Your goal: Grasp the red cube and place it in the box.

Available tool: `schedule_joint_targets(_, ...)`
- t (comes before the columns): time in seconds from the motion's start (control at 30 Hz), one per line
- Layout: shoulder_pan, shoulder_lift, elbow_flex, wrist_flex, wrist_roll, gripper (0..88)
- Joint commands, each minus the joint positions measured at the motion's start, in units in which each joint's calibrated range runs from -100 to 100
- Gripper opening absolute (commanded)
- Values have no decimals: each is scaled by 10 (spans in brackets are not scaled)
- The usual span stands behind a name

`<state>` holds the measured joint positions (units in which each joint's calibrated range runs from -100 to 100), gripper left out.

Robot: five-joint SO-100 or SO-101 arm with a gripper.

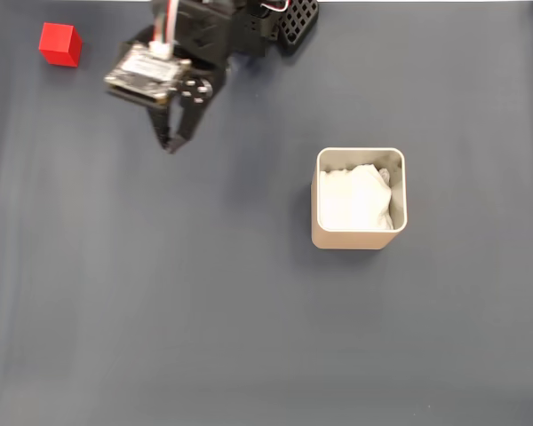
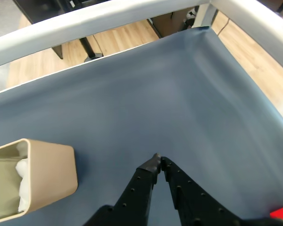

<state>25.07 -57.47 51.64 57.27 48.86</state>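
Nearest, in the wrist view: black perforated gripper (image 2: 158,159), fingertips together, nothing between them, poised over smooth blue-grey cloth (image 2: 179,94). Box (image 2: 49,172) at lower left there: beige, thin-walled, rounded corners, crumpled white paper (image 2: 22,186) inside. Farther off, cloth edge meets a pale rail (image 2: 85,21); wood floor (image 2: 118,35) beyond. Fixed view: red cube (image 1: 59,44), plain-faced and sharp-edged, sits near the top-left corner, just beside the arm (image 1: 186,53) and well apart from the box (image 1: 359,236). Open cloth lies all around the box.
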Motion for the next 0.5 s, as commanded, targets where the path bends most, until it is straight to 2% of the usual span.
schedule_joint_targets(0.0, 43, 46, -93, 21, 6, 2)
schedule_joint_targets(0.47, 215, 204, -265, 87, 28, 3)
